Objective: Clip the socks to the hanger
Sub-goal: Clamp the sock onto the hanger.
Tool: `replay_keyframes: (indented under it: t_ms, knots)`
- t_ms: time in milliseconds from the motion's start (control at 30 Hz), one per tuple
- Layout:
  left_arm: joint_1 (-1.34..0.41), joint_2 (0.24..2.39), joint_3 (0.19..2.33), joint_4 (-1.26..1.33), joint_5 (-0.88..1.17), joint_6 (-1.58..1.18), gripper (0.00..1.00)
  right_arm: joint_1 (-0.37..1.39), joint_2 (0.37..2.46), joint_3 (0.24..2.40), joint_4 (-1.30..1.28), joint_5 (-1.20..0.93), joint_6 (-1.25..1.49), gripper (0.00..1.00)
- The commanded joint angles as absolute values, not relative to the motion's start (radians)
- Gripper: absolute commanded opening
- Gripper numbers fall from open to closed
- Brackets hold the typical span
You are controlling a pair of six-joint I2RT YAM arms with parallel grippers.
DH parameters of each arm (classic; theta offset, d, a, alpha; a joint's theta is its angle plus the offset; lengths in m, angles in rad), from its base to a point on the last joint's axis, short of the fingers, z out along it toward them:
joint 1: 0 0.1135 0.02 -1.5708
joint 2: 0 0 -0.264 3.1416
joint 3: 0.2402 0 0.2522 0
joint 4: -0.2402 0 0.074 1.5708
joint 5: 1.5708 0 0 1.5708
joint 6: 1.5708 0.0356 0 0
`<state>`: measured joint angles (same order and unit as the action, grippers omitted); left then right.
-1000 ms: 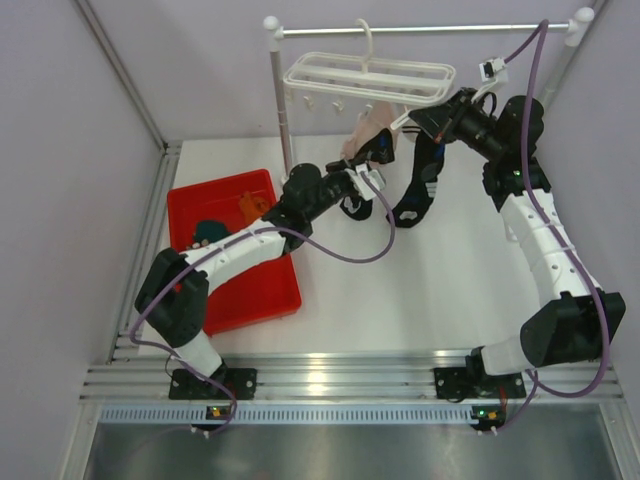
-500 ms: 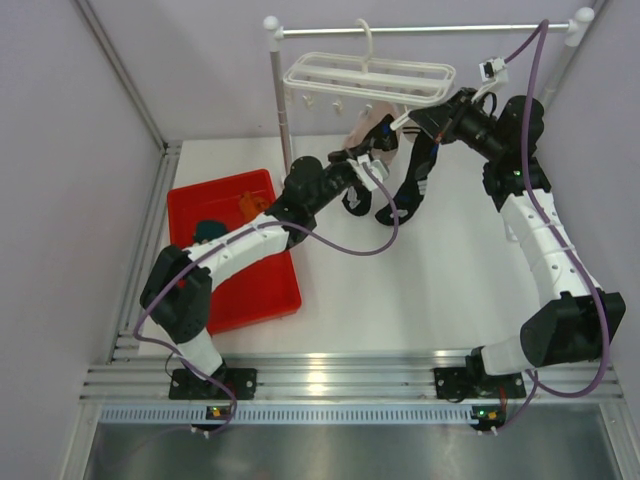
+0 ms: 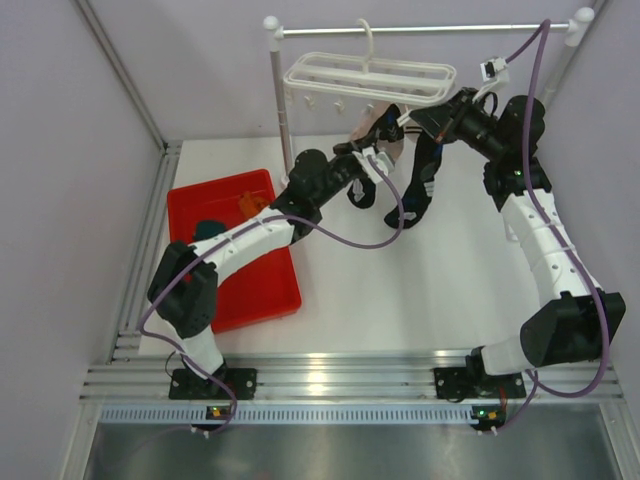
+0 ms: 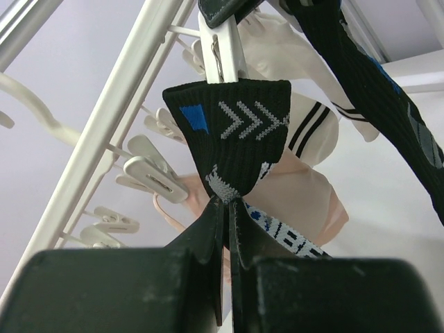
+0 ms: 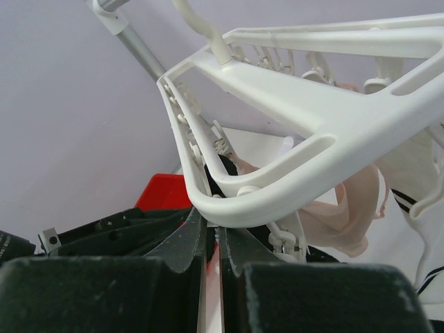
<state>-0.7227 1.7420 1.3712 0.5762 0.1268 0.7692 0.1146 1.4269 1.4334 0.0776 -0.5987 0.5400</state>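
Note:
The white grid hanger (image 3: 370, 75) hangs by its hook from the rail, and its frame fills the right wrist view (image 5: 312, 118). My left gripper (image 3: 368, 152) is shut on a black sock with white chevrons and a blue patch (image 4: 236, 135). It holds the sock's cuff up against a white clip (image 4: 223, 52) of the hanger. My right gripper (image 3: 418, 118) sits just under the hanger's right end, its jaws (image 5: 214, 222) pinched on that clip. Another black sock (image 3: 425, 185) hangs below it. A pale pink sock (image 4: 305, 201) and a white sock with black stripes (image 4: 313, 132) hang behind.
A red bin (image 3: 250, 285) at the left holds an orange sock (image 3: 255, 205) and a dark teal one (image 3: 208, 232). The metal rail (image 3: 430, 29) on white posts spans the back, with its pole (image 3: 283, 120) beside my left arm. Purple cables loop off both arms.
My left gripper has risen and moved back toward the hanger, carrying the black sock up to the clips. The right arm has stayed in place.

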Motion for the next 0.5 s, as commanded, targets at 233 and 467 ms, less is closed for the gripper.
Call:
replay_keyframes:
  t_ms: [233,467]
  knots:
    - [-0.744,1.755,1.439,0.652,0.158,0.772,0.00,0.104,1.422,1.463,0.087,-0.632,0.549,0.24]
    - [-0.756,1.758,1.447,0.646,0.153,0.758,0.16,0.100,1.417,1.470,0.071,-0.621,0.546,0.52]
